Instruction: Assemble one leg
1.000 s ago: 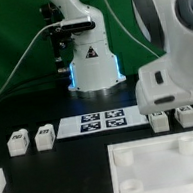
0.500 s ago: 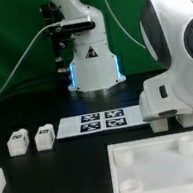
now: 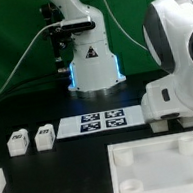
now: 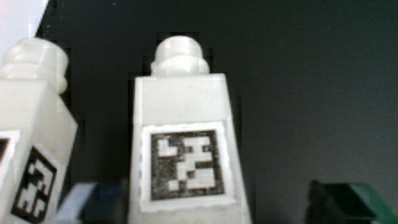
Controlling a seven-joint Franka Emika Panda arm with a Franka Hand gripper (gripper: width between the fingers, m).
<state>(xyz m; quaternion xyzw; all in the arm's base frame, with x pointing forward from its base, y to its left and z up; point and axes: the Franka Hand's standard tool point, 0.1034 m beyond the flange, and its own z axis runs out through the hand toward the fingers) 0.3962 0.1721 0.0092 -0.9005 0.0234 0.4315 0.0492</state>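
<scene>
Four black-and-white square tags mark the thin flat white marker board [image 3: 94, 122], which lies at mid-table. No letters or numerals are legible on them. A black warning triangle [image 3: 90, 55] sits on the white robot base [image 3: 93, 75] at the far edge of the black tabletop [image 3: 85, 162]; its symbol is too small to read.

Wrist view: the leg [image 4: 182, 140], a small white chunky plastic block with a rounded knob at one end, fills the centre and bears one square black-and-white tag on the face turned to the camera. A second white block of the same kind [image 4: 32, 110] lies just beside it and parallel, with a narrow strip of black table between them. Its tag is cut by the frame.

Exterior view: the leg is partly hidden beneath the arm's white housing [image 3: 174, 52], near the tabletop edge at the exterior view's right. The gripper [image 3: 173, 123] hangs low there. One dark fingertip [image 4: 356, 205] stands clear of the leg's side with bare table between; the fingers are spread and grip nothing.

Two more tagged blocks, the outer white block [image 3: 16, 144] and the inner white block [image 3: 43, 137], stand slightly apart near the edge at the exterior view's left. A large white square tray-like piece with round corner sockets [image 3: 161, 165] fills the near corner at the exterior view's right. A bare band of table separates it from the marker board.
</scene>
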